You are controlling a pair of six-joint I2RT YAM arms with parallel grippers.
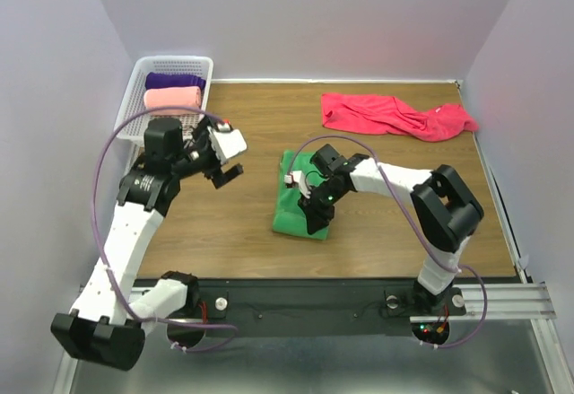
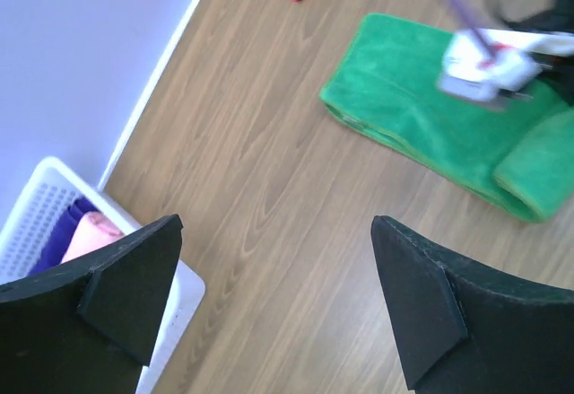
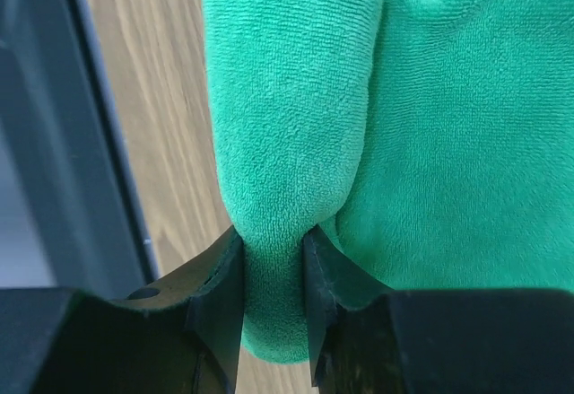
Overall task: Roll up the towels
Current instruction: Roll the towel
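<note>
A green towel lies flat mid-table, its near end turned up into a small roll. My right gripper is shut on that rolled end, the fold pinched between both fingers. My left gripper hovers left of the green towel, open and holding nothing, with only bare wood between its fingers. A crimson towel lies crumpled at the back right. Rolled salmon-pink and purple towels sit in the basket.
The white mesh basket stands against the left wall at the back, just behind my left arm. Walls close in the table on the left, back and right. The table's dark near rail runs close beside the green towel's rolled end.
</note>
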